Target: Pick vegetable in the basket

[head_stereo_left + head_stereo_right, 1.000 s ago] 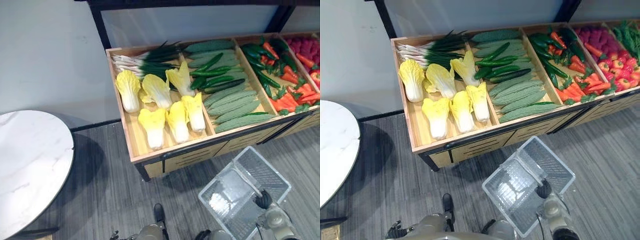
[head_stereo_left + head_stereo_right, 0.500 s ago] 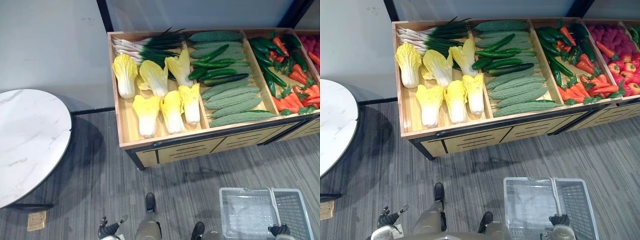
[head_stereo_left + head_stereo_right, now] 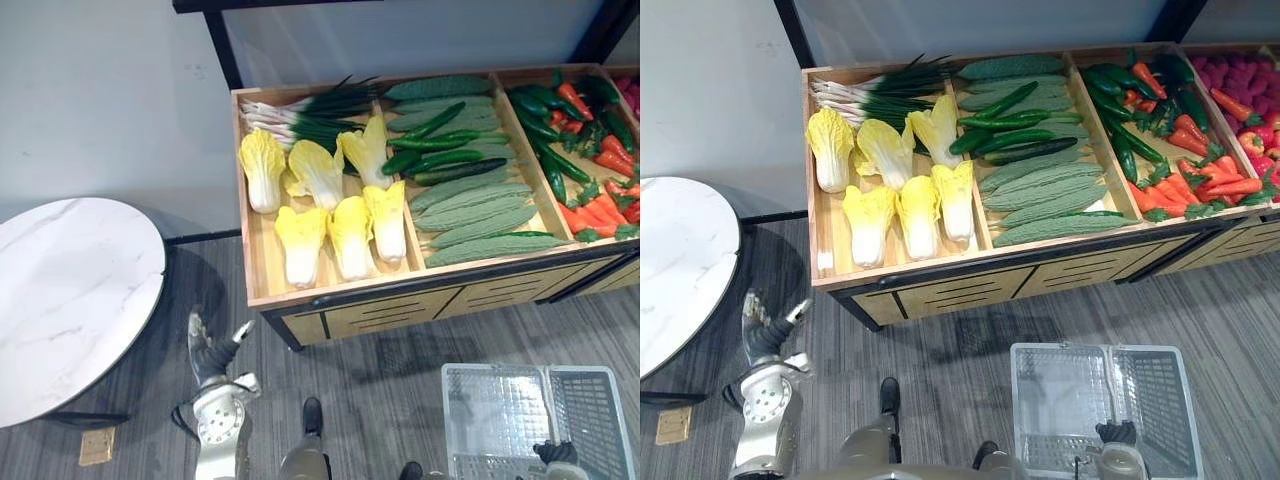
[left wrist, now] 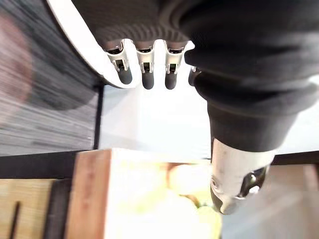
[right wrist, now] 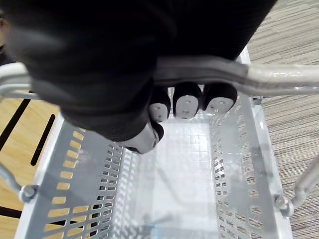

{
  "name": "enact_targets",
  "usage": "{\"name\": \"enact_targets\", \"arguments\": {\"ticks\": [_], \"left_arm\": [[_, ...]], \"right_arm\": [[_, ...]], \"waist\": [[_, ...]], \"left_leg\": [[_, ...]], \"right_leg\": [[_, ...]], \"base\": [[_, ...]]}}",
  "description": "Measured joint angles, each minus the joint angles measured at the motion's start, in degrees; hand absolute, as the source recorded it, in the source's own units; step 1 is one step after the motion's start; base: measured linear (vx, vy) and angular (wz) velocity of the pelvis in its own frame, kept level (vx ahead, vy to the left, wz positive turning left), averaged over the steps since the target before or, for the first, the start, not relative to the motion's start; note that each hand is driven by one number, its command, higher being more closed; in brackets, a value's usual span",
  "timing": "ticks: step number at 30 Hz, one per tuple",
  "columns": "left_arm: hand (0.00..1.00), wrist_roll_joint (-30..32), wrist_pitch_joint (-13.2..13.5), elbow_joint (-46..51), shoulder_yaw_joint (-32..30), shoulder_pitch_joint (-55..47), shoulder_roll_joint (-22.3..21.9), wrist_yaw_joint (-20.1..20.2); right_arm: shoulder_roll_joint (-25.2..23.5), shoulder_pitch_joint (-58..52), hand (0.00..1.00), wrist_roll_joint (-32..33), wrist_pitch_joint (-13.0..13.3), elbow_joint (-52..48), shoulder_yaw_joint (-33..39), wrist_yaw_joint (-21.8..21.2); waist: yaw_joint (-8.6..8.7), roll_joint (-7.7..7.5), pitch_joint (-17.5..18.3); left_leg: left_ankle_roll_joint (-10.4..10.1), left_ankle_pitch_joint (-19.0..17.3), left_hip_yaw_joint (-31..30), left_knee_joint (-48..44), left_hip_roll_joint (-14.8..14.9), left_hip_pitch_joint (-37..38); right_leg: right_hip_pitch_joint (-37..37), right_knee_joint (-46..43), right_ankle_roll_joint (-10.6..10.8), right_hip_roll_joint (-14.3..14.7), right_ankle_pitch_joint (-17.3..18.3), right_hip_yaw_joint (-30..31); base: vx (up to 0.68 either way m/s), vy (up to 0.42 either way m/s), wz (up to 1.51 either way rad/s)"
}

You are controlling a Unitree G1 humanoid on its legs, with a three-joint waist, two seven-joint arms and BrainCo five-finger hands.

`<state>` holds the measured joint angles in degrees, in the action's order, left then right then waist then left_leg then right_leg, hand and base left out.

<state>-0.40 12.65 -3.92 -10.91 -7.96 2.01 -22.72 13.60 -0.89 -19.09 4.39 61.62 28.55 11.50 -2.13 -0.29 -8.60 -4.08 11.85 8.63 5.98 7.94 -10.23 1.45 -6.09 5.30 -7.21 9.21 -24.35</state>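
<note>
Vegetables all lie in the long wooden display stand (image 3: 258,270) at my 12 o'clock. Pale yellow leafy cabbages (image 3: 340,235) sit in front of green-and-white spring onions (image 3: 300,112) in the 11 o'clock compartment. Dark green cucumbers (image 3: 445,155) lie behind ridged pale green gourds (image 3: 480,218) in the next one over, and orange carrots (image 3: 600,212) fill the compartment toward 2 o'clock. The translucent grey perforated plastic basket (image 3: 1160,400) is at my 5 o'clock, well apart from the stand. My right hand (image 5: 185,103) has its fingers curled round the basket's grey bar handle (image 5: 279,79). My left hand (image 3: 212,350) is at 7 o'clock, near the stand's front corner, fingers straight and thumb apart, gripping nothing. A round white marble-topped table (image 3: 60,300) stands at 9 o'clock.
</note>
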Motion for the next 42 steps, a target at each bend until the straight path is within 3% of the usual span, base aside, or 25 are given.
{"name": "enact_targets", "arguments": {"ticks": [11, 26, 28, 34, 42], "left_arm": [[0.00, 3.91, -0.94, 0.62, -0.12, 6.64, 1.05, -4.44], [0.00, 6.46, -7.48, -12.43, -0.69, 17.07, 5.61, -4.50], [0.00, 8.03, -8.38, -13.33, -0.67, 17.98, 6.10, -4.35], [0.00, 8.45, -10.63, -15.45, -0.65, 21.26, 7.38, -3.74], [0.00, 10.73, -10.73, -15.62, -0.74, 23.80, 7.57, -5.08]], "right_arm": [[-0.10, 0.11, 1.00, -0.47, -0.28, 0.00, -4.77, -0.16], [0.04, 4.59, 1.00, -3.38, -0.43, -0.05, -9.99, -0.95], [-0.02, 5.36, 1.00, -3.38, -0.41, -0.08, -11.15, -1.25], [0.03, 7.74, 1.00, -3.39, -0.48, -0.37, -11.15, -1.79], [0.03, 11.07, 1.00, -3.36, -0.36, -0.62, -11.19, -1.96]], "waist": [[0.48, -0.15, 0.04], [0.75, -1.48, -0.66], [0.78, -2.15, -1.35], [0.57, -2.32, -3.49], [0.38, -2.13, -4.90]], "left_leg": [[0.10, -0.57, 1.83, -0.01, 0.56, 0.59], [-0.08, -0.69, 3.48, 0.00, 1.58, 0.18], [-0.26, -0.83, 3.54, 0.00, 1.53, 0.16], [-0.31, -0.86, 3.67, -0.02, 1.36, -0.81], [-0.27, -0.82, 4.84, -0.36, 1.45, -1.66]], "right_leg": [[-0.63, 0.04, 0.13, 0.04, -0.13, 2.13], [-2.33, -0.01, 0.08, 0.92, -0.12, 4.28], [-2.42, -0.02, 0.08, 0.83, -0.12, 4.40], [-3.50, -0.12, 0.07, 0.76, -0.12, 4.62], [-5.21, -0.53, 0.07, 0.85, -0.12, 5.94]], "base": [[0.01, 0.000, -0.10], [0.02, -0.015, -0.08], [0.00, 0.000, 0.00], [0.01, 0.000, 0.00], [0.03, -0.005, -0.08]]}}
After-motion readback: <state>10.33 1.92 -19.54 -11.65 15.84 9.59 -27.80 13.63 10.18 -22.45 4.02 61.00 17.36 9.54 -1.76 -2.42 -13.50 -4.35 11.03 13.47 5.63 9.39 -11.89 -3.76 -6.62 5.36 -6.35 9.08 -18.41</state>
